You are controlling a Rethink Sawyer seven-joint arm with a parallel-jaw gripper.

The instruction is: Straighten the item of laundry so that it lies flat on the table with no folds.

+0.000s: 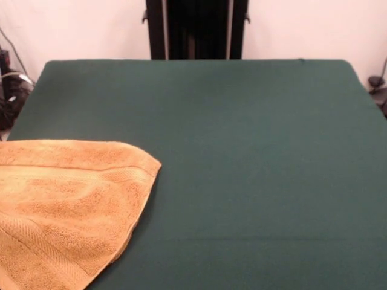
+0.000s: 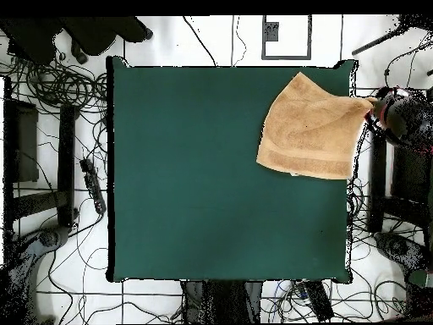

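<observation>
The golden-orange towel (image 1: 66,205) lies on the dark green table (image 1: 254,157) at the front left and runs off the picture's left and bottom edges. It has a diagonal edge and a rounded corner pointing to the middle. In the overhead view the towel (image 2: 309,127) lies at the table's (image 2: 211,169) upper right. One pointed corner reaches past the right table edge. No arm or gripper shows in the front view.
A dark red and black shape (image 2: 404,118), perhaps the robot's arm, is at the right table edge, touching the towel's pointed corner. The black pedestal (image 1: 196,29) stands behind the far edge. Cables and stands (image 2: 59,127) surround the table.
</observation>
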